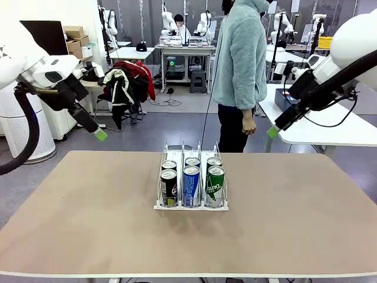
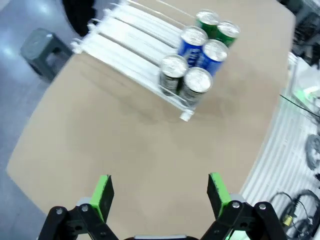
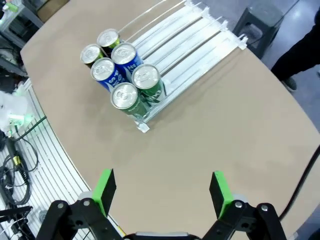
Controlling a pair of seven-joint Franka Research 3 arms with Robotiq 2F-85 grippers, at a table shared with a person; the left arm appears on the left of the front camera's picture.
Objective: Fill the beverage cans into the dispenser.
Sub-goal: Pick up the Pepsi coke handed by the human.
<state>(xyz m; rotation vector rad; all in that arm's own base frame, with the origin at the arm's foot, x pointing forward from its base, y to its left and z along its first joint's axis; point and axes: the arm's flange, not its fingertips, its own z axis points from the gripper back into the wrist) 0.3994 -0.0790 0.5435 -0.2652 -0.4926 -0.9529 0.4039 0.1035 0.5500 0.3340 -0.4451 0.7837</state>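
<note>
1. Tan desk (image 1: pixel 88 224), front view. The dispenser (image 1: pixel 177 151) sits mid-desk with six cans packed at its near end. That's two black cans (image 1: pixel 169 187) in the left lane, two blue cans (image 1: pixel 191 186) in the middle and two green cans (image 1: pixel 215 186) on the right. The left end effector (image 1: pixel 100 134) and right end effector (image 1: pixel 273 131) hang high out to the sides, well clear of the rack. A person (image 1: pixel 240 59) stands at the far edge. White lettering runs down the blue and green cans, but it's too small to read for sure, and no brand is legible on the black ones.

2. Left wrist view. The left end effector (image 2: pixel 160 194) has its jaws spread wide with nothing between them, above bare desk. The dispenser (image 2: pixel 125 35) lies farther off with its far lanes bare and the cans bunched at one end. Likely risk: the rack looks light, so an end effector dropping in off-line could snag a thin divider and shove or tip the whole thing.

3. Right wrist view. The right end effector (image 3: pixel 162 192) is also wide apart and empty. Here the green cans (image 3: pixel 135 92) are nearest, then the blue cans (image 3: pixel 115 65), then the black cans (image 3: pixel 100 47). These cans are tall and slim, so a can let go in a bare lane could probably slide down and knock the front ones. Only stray white letters show on the blue label.
</note>
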